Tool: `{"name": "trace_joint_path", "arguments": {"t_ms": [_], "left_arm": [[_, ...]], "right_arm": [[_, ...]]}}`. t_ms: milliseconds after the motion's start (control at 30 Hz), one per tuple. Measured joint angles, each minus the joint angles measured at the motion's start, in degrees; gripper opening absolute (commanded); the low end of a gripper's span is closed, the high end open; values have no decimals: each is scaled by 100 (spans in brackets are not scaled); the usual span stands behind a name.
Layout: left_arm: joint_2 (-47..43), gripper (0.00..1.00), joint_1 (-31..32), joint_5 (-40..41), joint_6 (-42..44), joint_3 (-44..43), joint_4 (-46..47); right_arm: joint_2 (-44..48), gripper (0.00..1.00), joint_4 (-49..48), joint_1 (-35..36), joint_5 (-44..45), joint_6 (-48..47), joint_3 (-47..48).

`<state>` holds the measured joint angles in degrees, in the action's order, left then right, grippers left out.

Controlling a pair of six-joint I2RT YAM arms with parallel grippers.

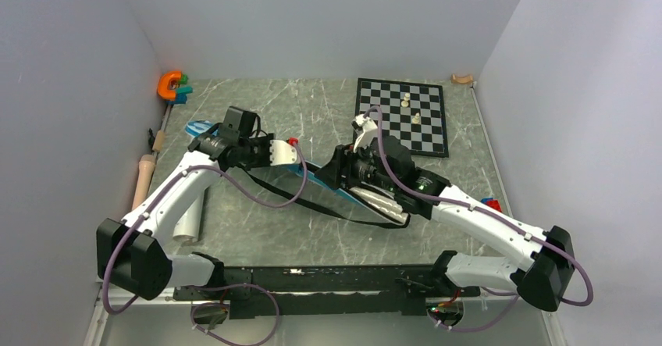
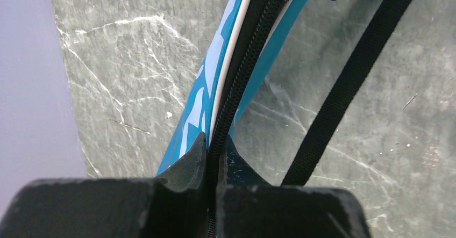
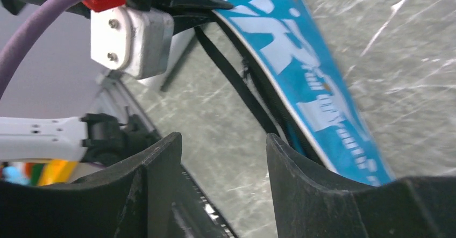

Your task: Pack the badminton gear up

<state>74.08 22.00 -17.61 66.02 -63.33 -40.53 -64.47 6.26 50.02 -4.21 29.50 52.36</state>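
The long blue bag [image 1: 312,176] with white lettering lies slanted across the table's middle, its black strap [image 1: 312,205] looping toward the front. My left gripper [image 1: 290,157] is shut on the bag's black zipper edge; in the left wrist view the gripper [image 2: 218,146] pinches the zipper of the bag [image 2: 196,109], and the strap [image 2: 344,87] runs past on the right. My right gripper [image 1: 332,176] is open and empty beside the bag; in the right wrist view the gripper [image 3: 223,141] is just left of the bag [image 3: 301,60]. No rackets or shuttlecocks show clearly.
A chessboard [image 1: 402,115] with pale pieces lies at the back right. An orange and teal toy [image 1: 172,86], a wooden handle [image 1: 144,178] and a white tube [image 1: 190,219] lie along the left wall. A small wooden piece [image 1: 463,79] sits in the far right corner.
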Motion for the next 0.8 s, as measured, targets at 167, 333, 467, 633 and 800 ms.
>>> {"name": "trace_joint_path", "arguments": {"t_ms": [167, 333, 467, 633, 800], "left_arm": [[66, 0, 11, -24, -542, -120, -52], [79, 0, 35, -28, -909, -125, -37], [79, 0, 109, -26, -1117, -125, -37], [79, 0, 212, -31, -1327, -133, -44], [81, 0, 275, -57, -1526, -227, -96]], "right_arm": [[-39, 62, -157, -50, -518, 807, -15], [-70, 59, -601, -50, -769, 1421, -330], [-238, 58, -883, -50, -828, 1735, -533], [-461, 57, -1344, -50, -717, 2011, -811], [-723, 57, -1910, -59, -459, 2170, -896]]}}
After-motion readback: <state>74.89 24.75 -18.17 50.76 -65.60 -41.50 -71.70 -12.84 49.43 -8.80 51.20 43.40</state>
